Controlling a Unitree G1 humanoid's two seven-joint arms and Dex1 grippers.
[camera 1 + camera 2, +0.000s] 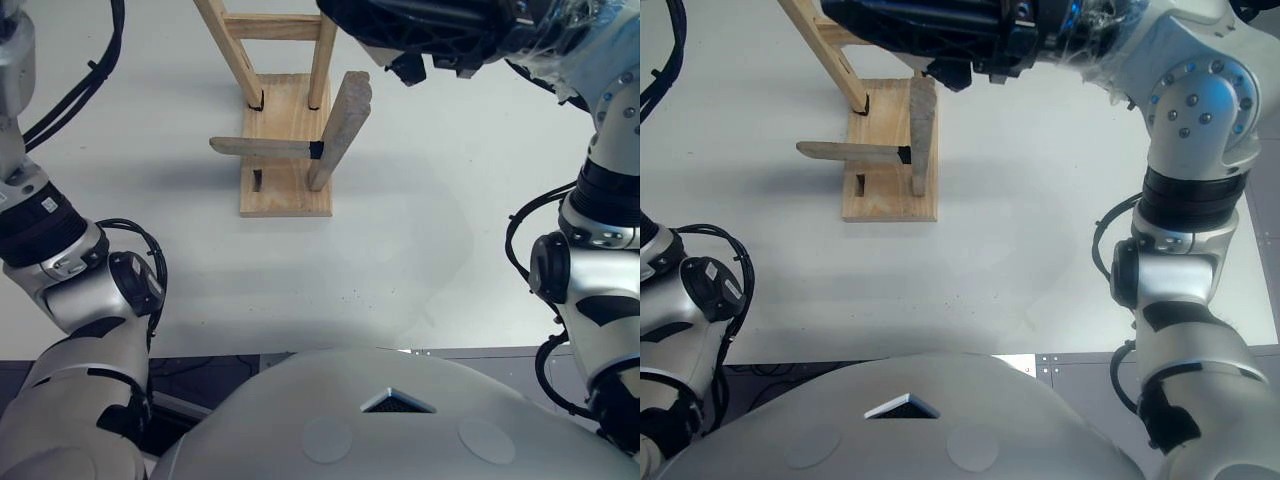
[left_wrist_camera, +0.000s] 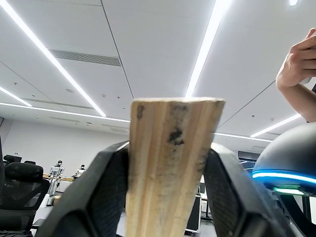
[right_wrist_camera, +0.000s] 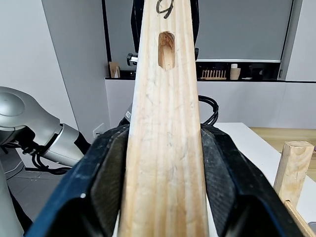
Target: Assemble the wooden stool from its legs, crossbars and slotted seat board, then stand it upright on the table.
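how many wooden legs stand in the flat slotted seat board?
3. Two at the far end: slanted pale wooden leg, straighter wooden leg; one broad wooden leg near right. Near-left slot empty.

Both arms have smooth silver-grey rounded shells with black ring joints between them. The left arm [image 1: 70,285] carries a black forearm band with a small white label [image 1: 45,205] and a round black cap [image 1: 135,282] at the elbow. Thin black cables [image 1: 85,75] run along it in loops. The right arm [image 1: 1185,290] shows small dark screws [image 1: 1200,105] on a round joint disc and clear film [image 1: 1095,25] at the wrist. The left gripper [image 2: 168,195] and the right gripper [image 3: 165,182] have thick matte black fingers [image 3: 106,182].
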